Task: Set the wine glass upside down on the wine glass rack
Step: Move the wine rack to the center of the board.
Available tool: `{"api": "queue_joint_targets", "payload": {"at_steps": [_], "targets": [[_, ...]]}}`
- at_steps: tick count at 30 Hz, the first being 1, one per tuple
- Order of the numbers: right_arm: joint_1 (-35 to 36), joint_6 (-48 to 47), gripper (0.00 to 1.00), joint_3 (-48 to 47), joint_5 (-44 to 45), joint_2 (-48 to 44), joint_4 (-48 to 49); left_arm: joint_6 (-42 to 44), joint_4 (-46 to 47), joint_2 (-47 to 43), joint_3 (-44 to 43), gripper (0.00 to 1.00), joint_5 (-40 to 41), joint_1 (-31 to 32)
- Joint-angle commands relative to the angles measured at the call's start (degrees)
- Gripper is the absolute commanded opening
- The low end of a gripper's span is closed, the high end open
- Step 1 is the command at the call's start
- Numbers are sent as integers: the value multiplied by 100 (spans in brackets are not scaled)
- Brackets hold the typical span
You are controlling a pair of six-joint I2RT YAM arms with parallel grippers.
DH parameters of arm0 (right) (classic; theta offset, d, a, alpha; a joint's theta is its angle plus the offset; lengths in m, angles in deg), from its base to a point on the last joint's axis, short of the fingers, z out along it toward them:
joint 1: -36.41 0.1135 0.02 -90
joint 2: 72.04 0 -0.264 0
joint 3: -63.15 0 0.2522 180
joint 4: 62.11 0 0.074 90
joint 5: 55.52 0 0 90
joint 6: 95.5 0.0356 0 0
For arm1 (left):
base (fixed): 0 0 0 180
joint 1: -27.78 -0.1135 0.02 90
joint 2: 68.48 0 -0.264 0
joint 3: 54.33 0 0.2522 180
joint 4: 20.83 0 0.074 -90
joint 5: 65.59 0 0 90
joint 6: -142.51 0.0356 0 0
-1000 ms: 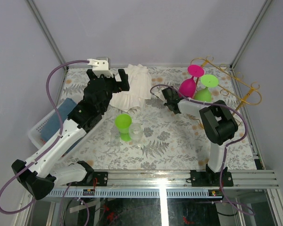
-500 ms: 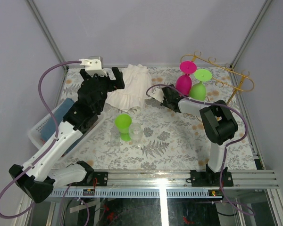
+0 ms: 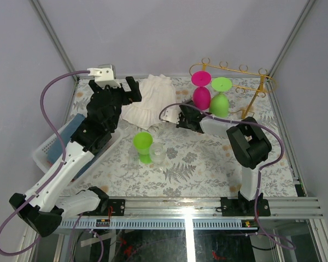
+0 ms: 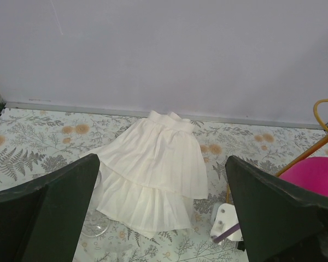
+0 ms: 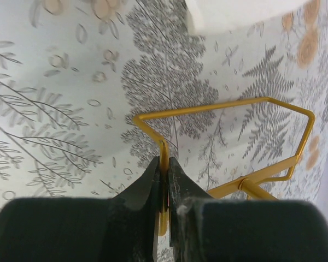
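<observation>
The gold wine glass rack stands at the back right of the table. A pink wine glass and a green wine glass hang upside down on it. My right gripper lies low on the table, shut on the rack's gold base wire, which is pinched between its fingertips. Another green wine glass stands upright mid-table with a clear glass beside it. My left gripper is held open and level, high at the left, short of the white cloth, nothing between its fingers.
A white pleated cloth lies at the back centre. A white plastic basket holding a blue item sits at the left edge. In the left wrist view a clear glass stands by the cloth's near corner.
The rack, with both glasses on it, has slid to the left, pulled along by my right gripper. My left arm has drifted slightly left and back.
</observation>
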State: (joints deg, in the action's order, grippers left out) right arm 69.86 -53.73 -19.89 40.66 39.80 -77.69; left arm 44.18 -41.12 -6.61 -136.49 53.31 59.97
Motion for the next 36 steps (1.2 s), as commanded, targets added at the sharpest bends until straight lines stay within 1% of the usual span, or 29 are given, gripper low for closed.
{"api": "queue_joint_targets", "payload": {"at_steps": [1,6,9,10,14,17,26,36], "targets": [[232,-388,0,-172,-702,11,183,-97,354,7,6,100,27,-62],[364,-503,2,-119,-868,28,178,-115,345,22,8,100,-14,-78],[364,-350,7,-188,-762,67,137,-124,345,28,0,100,-23,-90],[364,-273,10,-208,-726,75,124,-124,340,33,-3,100,-30,-90],[362,-56,32,-202,-506,-42,133,-148,336,44,-3,100,-54,-98],[356,99,40,-124,-385,-221,174,-197,336,54,3,100,-114,-104],[360,428,47,471,-277,-939,490,-257,316,76,2,100,-210,-125],[356,724,50,1135,-447,-1547,550,-264,327,78,11,100,-225,-138]]}}
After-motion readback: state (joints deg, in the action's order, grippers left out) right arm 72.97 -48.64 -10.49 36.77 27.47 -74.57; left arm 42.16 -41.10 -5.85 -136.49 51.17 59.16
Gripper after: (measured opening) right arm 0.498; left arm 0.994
